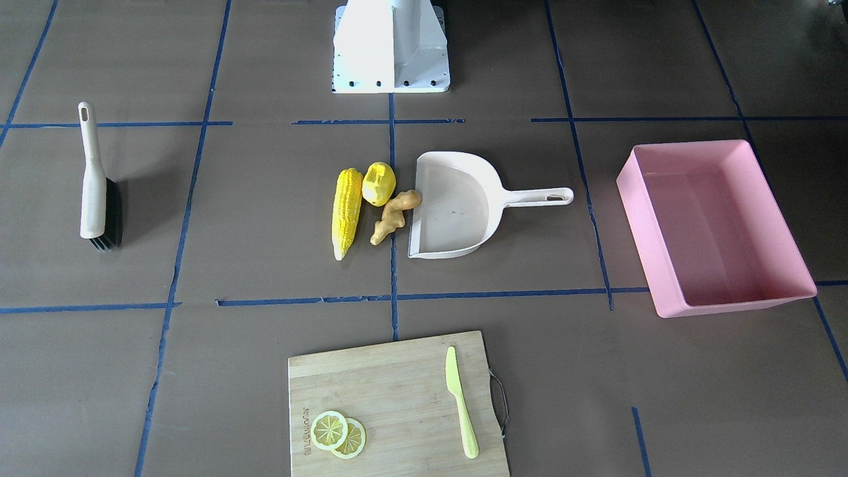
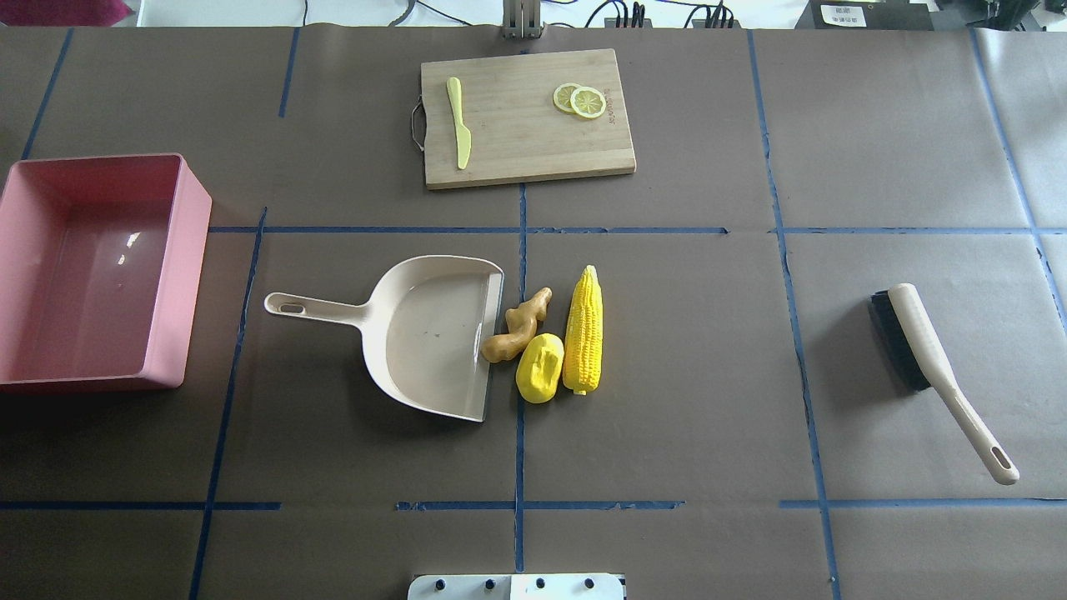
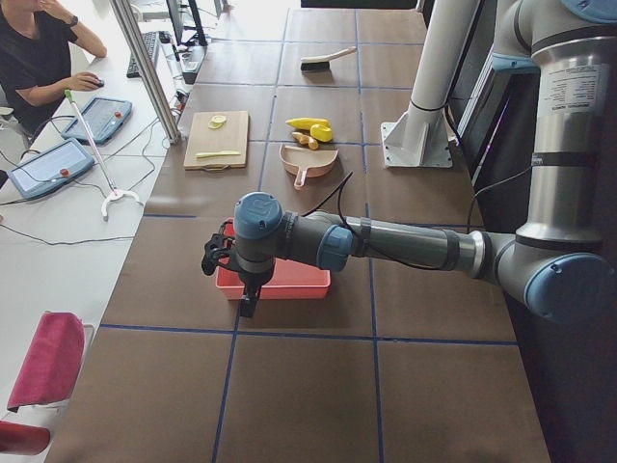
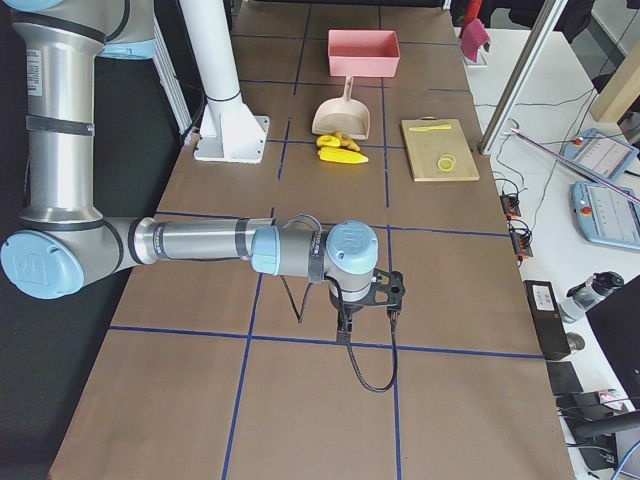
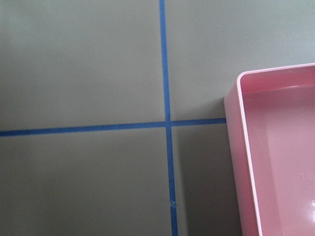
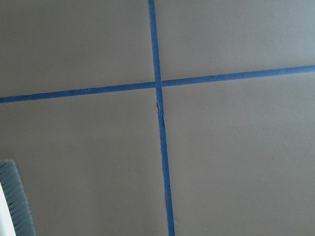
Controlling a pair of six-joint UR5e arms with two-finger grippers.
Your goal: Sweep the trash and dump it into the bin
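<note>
Brown paper-covered table (image 2: 667,375) with a blue tape grid, overhead view used for clock directions

Left gripper (image 3: 214,258) hangs over the 9 o'clock end by the bin, right gripper (image 4: 390,296) over bare table at the 3 o'clock end; both seen from the side only, can't tell how wide the claws stand

Pink bin (image 2: 193,283) at 9 o'clock, nothing in it

Cutting board (image 2: 517,142) at 12 o'clock

Cream dustpan (image 2: 417,333) at centre, handle to 9, mouth to 3

Brush (image 2: 934,367) at 3 o'clock, well apart

Trash sits at the pan's mouth: corn cob (image 2: 583,330) farthest toward 3, potato lump (image 2: 540,367) touching it, ginger root (image 2: 518,325) touching the pan lip

Green knife (image 2: 458,121) and lemon slices (image 2: 581,100) on the board
</note>
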